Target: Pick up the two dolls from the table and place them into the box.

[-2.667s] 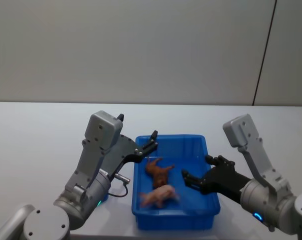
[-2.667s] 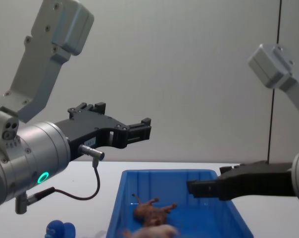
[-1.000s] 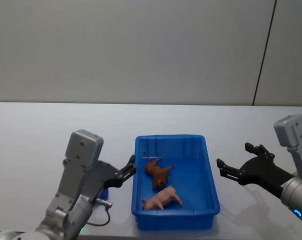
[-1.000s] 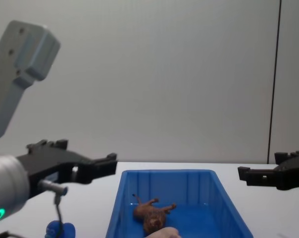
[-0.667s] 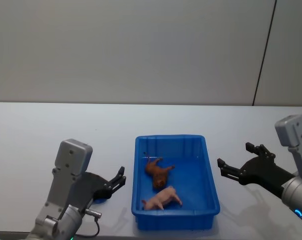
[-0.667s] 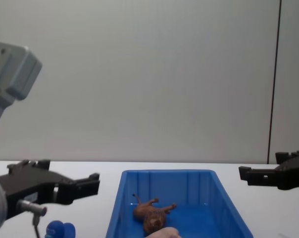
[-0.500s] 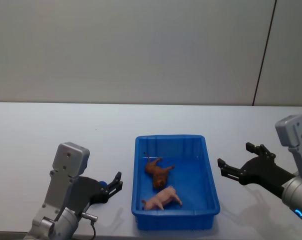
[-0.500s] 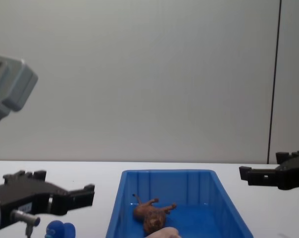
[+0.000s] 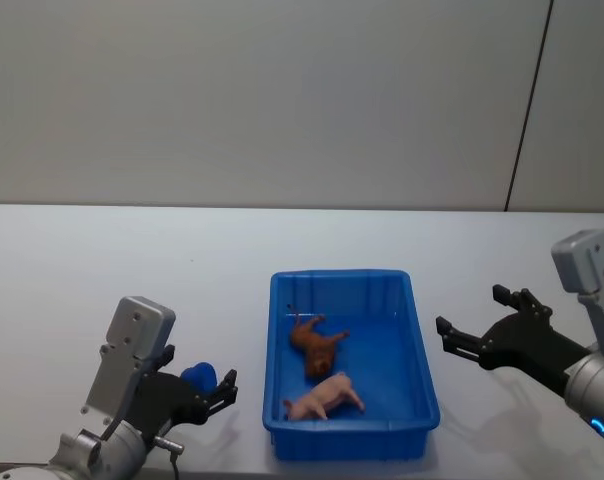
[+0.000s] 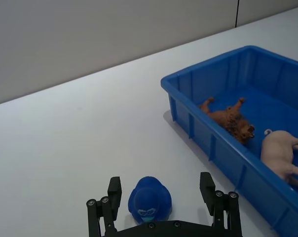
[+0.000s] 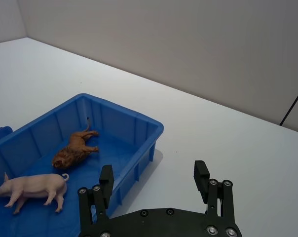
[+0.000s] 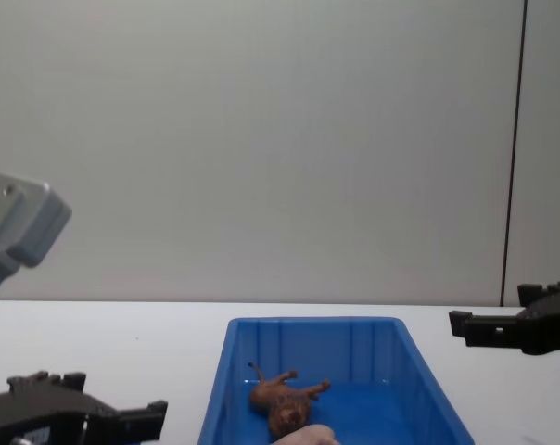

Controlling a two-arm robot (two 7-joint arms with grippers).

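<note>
brown four-legged toy animal (image 9: 316,342) and pale pink toy pig (image 9: 324,395) lie inside the large bright blue ribbed plastic bin (image 9: 422,375), lower centre of frame on the white bench (image 9: 82,270). rounded blue toy figure (image 9: 198,378) sits left of it. left pincer (image 9: 214,390) released, straddling it. right pincer (image 9: 474,330) released, lower right.

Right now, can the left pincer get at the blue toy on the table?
Probably yes. The left pincer is open, with the blue toy on the bare table right between its fingers. The box stands off to the side, out of the way.
</note>
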